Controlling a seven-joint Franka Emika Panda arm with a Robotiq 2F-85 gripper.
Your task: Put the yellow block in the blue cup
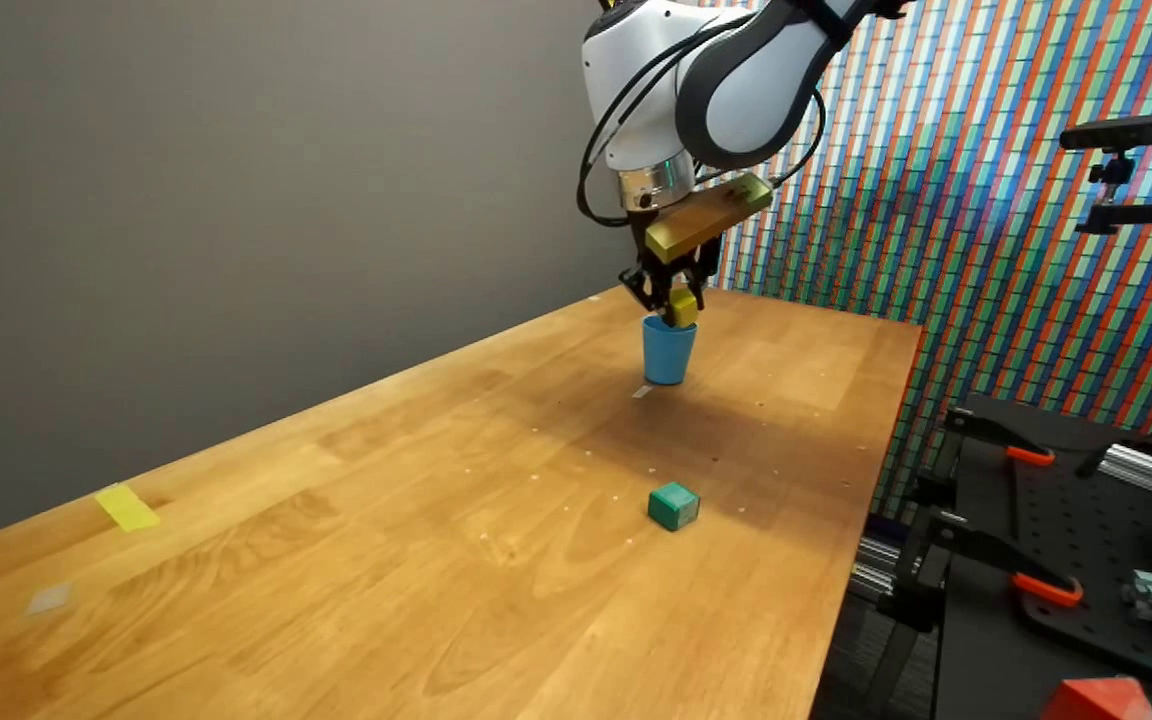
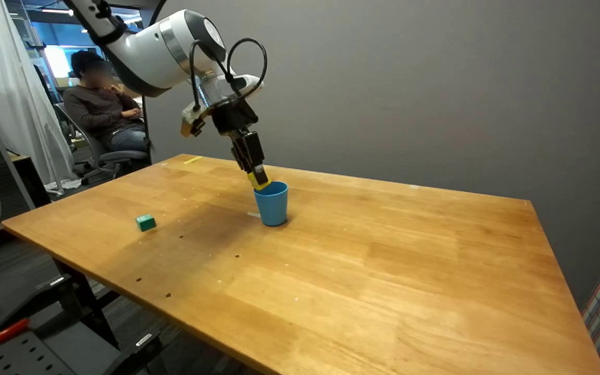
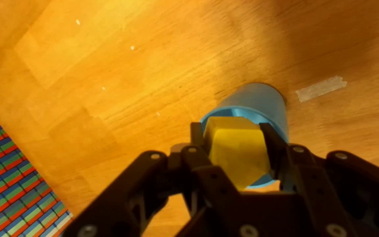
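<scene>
The yellow block (image 3: 239, 154) is at the mouth of the blue cup (image 2: 272, 207), pinched between the jaws, which press on two opposite sides of it. Its sides look about equal, like a cube's; one corner points toward the bottom of the wrist view. In an exterior view, block and jaws slant down to the right toward the opening. The block overlaps the rim there, but whether its lowest corner is below the rim or just above, I cannot tell. The cup stands upright, mouth up, its long axis vertical.

The cup is nearer the surface's (image 2: 409, 271) edge along the grey wall (image 2: 409, 104) than the opposite edge. A short strip of pale tape (image 3: 321, 89) lies just beside its base. A green block (image 1: 674, 506) sits well apart, with wood between. To the cup's right in an exterior view, a broad stretch of wood runs to the far corner.

The yellow block is plain and bright, with flat faces; the cup is smooth, plain blue, taller than the block and wider at the rim than the base.
</scene>
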